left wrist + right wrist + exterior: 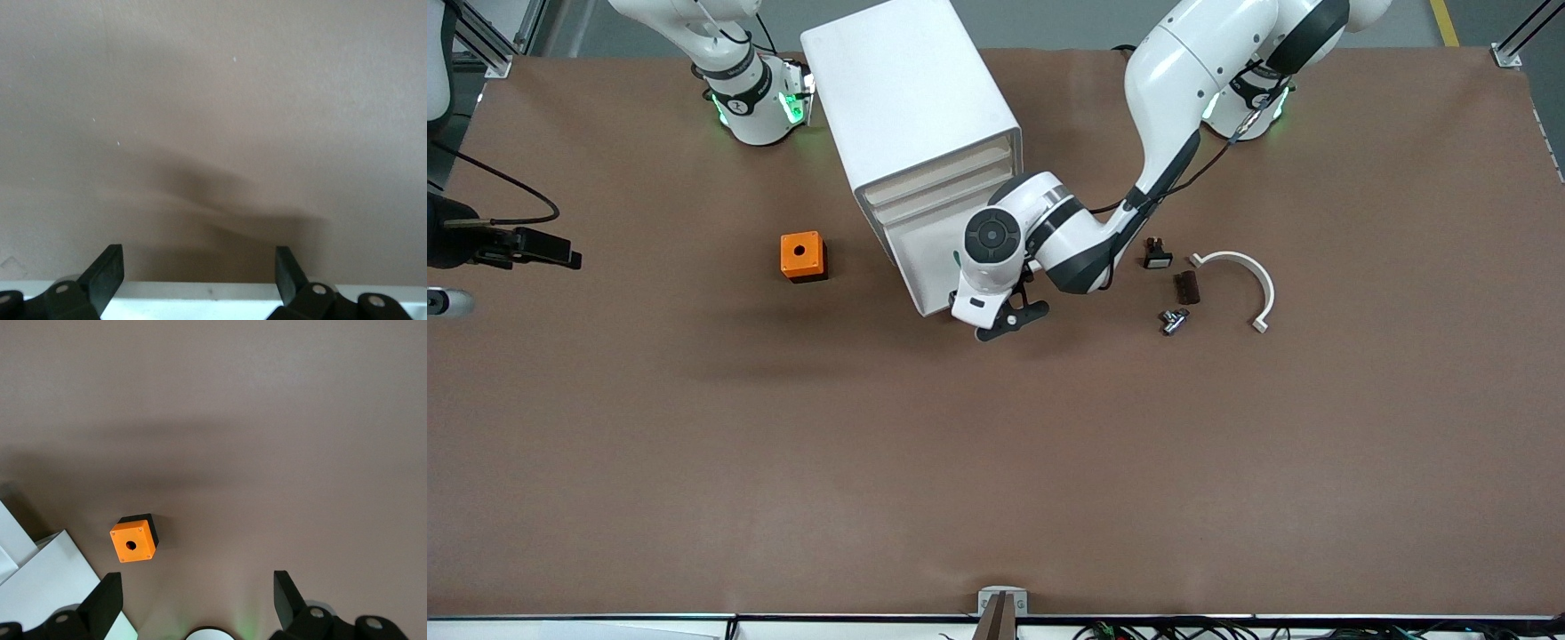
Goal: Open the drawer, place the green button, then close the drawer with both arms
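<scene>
Presently the left gripper (1009, 322) hangs low at the front of the white cabinet (911, 116), jaws apart, presumably positioned to push the open bottom drawer (929, 271) shut; whether it touches the front cannot be determined. The button (1173, 320) lies in the open drawer; on the table (996, 462) toward the left arm's end are a black switch (1157, 255) and a white curved piece (1240, 280). The right gripper (198, 603) waits high near its base, jaws apart, looking down on the orange box (802, 256).

The cabinet (925, 142) is being seen standing between the arms' bases. The orange box (802, 256) is lying beside it toward the right arm's end, the small parts (1178, 289) toward the left arm's end.
</scene>
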{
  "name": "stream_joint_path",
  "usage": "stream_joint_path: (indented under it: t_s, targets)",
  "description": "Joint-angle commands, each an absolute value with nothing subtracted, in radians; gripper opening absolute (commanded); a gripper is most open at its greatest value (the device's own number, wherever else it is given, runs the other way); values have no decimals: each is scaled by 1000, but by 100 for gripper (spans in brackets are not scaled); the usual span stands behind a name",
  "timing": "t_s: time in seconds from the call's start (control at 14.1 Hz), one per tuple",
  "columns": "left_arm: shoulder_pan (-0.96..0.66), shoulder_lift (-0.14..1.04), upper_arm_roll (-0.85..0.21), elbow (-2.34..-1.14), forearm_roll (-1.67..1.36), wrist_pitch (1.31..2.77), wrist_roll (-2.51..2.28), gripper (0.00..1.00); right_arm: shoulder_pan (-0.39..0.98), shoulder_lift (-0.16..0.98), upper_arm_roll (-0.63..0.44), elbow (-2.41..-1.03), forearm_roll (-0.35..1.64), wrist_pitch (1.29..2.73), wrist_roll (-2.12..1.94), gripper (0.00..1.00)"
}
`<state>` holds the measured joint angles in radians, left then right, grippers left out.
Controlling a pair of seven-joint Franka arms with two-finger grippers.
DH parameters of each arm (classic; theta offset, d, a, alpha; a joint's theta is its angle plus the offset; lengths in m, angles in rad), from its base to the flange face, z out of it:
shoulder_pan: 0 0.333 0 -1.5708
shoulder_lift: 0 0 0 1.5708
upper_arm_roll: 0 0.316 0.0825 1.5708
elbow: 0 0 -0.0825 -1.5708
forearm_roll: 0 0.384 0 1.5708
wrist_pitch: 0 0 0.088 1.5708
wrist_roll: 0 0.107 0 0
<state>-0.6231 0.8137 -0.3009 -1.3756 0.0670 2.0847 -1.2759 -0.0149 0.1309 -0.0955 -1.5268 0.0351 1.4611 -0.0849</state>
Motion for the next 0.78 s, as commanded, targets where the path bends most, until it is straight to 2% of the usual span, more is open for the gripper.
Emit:
stream_joint_path:
  t_s: [0.0, 0.71]
  targets:
    - [-669, 813, -301, -1381, 80, 2098, -1281, 100, -26, 147, -77, -1490, -2, 1454, -89, 100]
    - [-770, 825, -302, -1387, 72, 2097, -1281, 100, -41, 147, -74, -1486, -2, 1499, -97, 100]
